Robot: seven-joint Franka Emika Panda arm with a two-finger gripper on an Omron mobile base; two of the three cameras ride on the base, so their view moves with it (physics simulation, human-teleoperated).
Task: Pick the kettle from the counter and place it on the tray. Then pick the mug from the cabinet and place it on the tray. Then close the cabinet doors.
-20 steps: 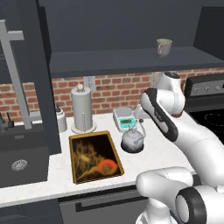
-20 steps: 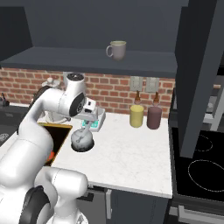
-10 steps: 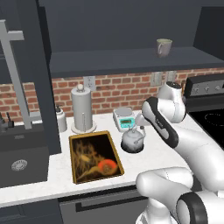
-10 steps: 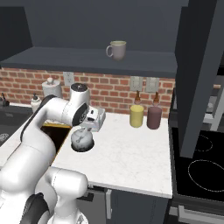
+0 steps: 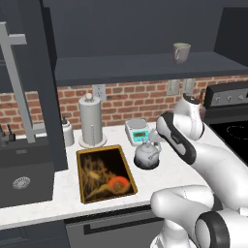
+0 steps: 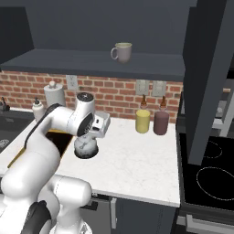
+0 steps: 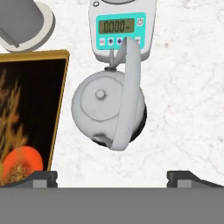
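Note:
The silver-grey kettle [image 5: 147,155] [image 6: 85,147] [image 7: 107,105] stands upright on the white counter [image 6: 132,155], just right of the dark tray [image 5: 79,177] [image 7: 59,109] with the orange picture. My gripper [image 7: 112,177] hangs open directly above the kettle, one fingertip on each side, touching nothing. The kettle's arched handle points toward the scale. The pale mug [image 5: 181,52] [image 6: 122,51] sits on the cabinet shelf above. The cabinet doors [image 5: 41,72] [image 6: 205,77] stand open on both sides.
A white scale [image 5: 138,131] [image 7: 120,26] sits behind the kettle. A tall grey cylinder [image 5: 91,121] and a small bottle [image 5: 68,133] stand behind the tray. The sink [image 5: 22,179] is left; a yellow bottle [image 6: 142,121], maroon bottle [image 6: 161,122] and stove [image 6: 210,178] are right.
The arm has swung its hand further over the kettle and a little lower. The gripper stayed open; the kettle and mug have not moved.

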